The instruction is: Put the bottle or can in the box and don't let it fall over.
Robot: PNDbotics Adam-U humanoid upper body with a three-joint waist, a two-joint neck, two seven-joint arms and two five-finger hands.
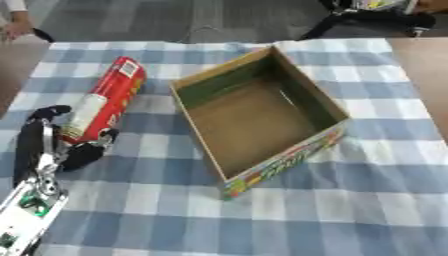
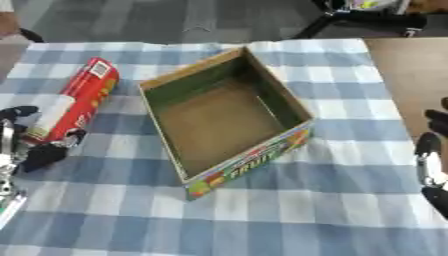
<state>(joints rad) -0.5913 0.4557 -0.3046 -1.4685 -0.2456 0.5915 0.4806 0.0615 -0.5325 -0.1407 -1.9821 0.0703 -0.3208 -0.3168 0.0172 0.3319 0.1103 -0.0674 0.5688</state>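
On the blue-and-white checked cloth (image 1: 350, 200), the open cardboard box (image 1: 262, 117) sits at centre, empty and turned askew. To its left, the left hand (image 1: 52, 145) has its fingers curled round the lower end of a red tube-shaped can (image 1: 107, 100), tilted. Near the right edge, the right hand (image 2: 430, 165) rests, fingers relaxed.
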